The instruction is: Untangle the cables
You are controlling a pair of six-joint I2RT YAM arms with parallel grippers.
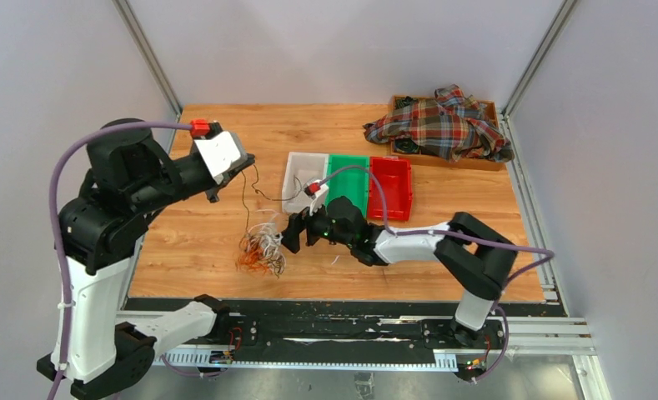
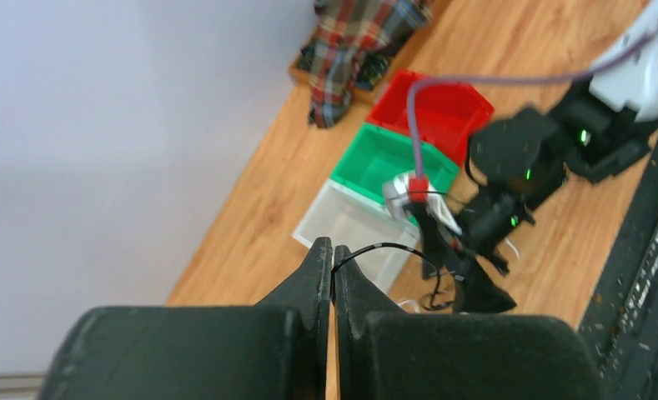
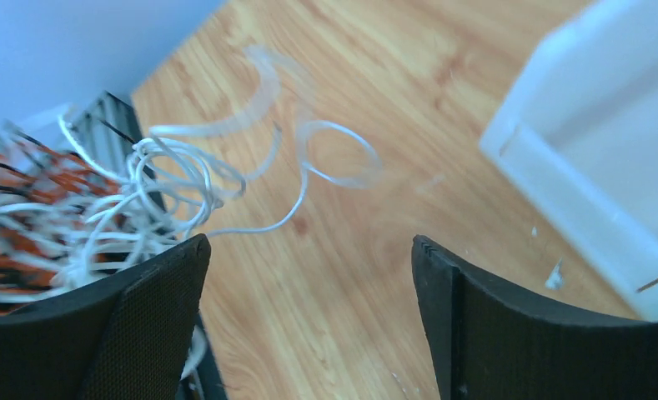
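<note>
A tangle of thin white, orange and black cables [image 1: 261,247] hangs above the wooden table left of centre; it also shows at the left of the right wrist view [image 3: 75,208]. My left gripper [image 1: 248,163] is raised above the table, shut on a thin black cable [image 2: 384,247] that hangs in a loop from its tips [image 2: 332,250] down toward the tangle [image 1: 246,200]. My right gripper [image 1: 290,236] is low, just right of the tangle, open and empty, with bare table between its fingers [image 3: 313,275].
A white bin [image 1: 296,179], a green bin [image 1: 359,171] and a red bin [image 1: 400,185] stand side by side behind the right gripper. A wooden tray [image 1: 492,108] holding a plaid cloth [image 1: 442,125] sits at the back right. White walls enclose the table.
</note>
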